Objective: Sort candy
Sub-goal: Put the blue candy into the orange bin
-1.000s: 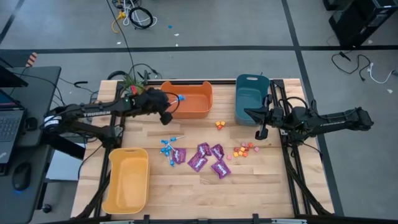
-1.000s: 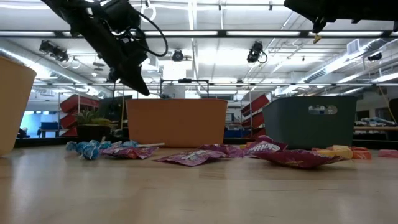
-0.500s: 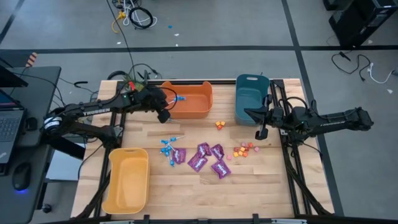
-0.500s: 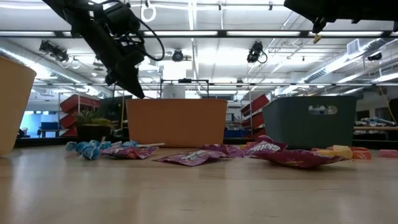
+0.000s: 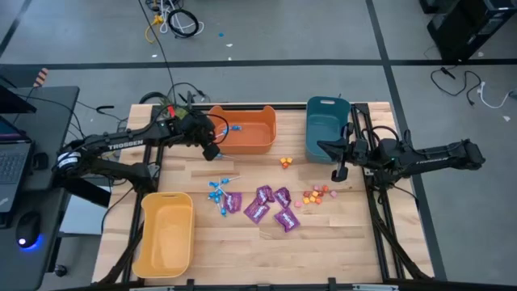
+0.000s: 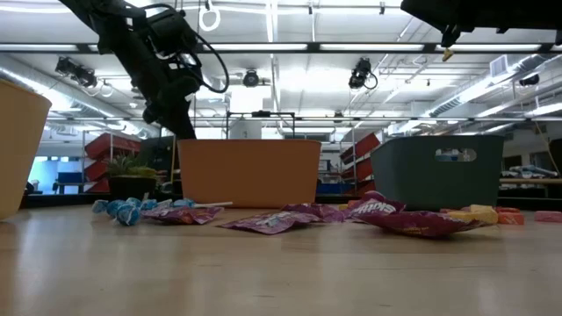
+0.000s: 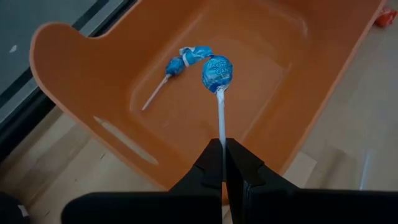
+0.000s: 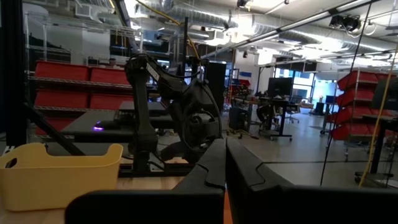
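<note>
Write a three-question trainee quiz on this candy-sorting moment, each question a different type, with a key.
1. True or false: the left gripper is shut on the stick of a blue lollipop over the orange bin.
2. Multiple choice: what already lies inside the orange bin? A) a purple packet B) another blue lollipop C) nothing
3. Fill in: the yellow bin holds ____ candy.

Key: 1 true. 2 B. 3 no; it looks bare, while the purple packets and small orange pieces lie on the table. The right gripper waits, fingers shut, beside the teal bin.
</note>
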